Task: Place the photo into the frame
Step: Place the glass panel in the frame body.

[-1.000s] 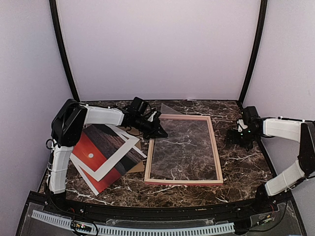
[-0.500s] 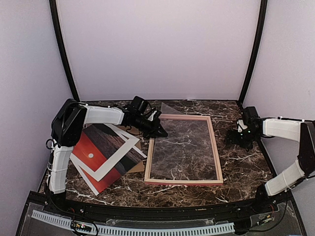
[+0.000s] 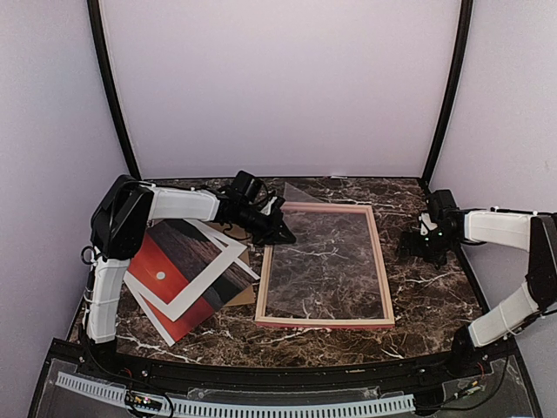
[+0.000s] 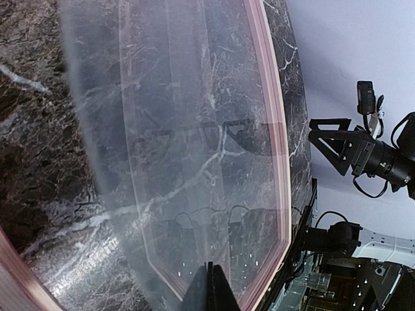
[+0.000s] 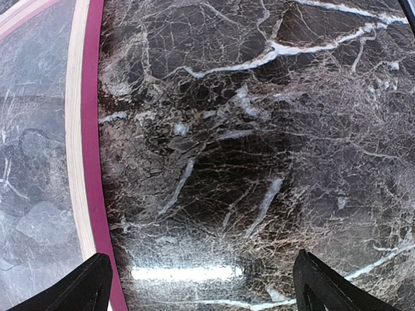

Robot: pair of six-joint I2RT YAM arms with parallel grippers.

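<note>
Now L tool (image 3: 280,233) pinched shut by frame (image 3: 381,261) corner; R tool (image 3: 425,248) wide open, empty.

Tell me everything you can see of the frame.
The frame is a thin-railed rectangle of pale pinkish wood, lying flat on the marble table, right of the photo. Marble shows through its clear pane. The left pincer, shut, sits at its far left corner; contact is unclear.
</note>
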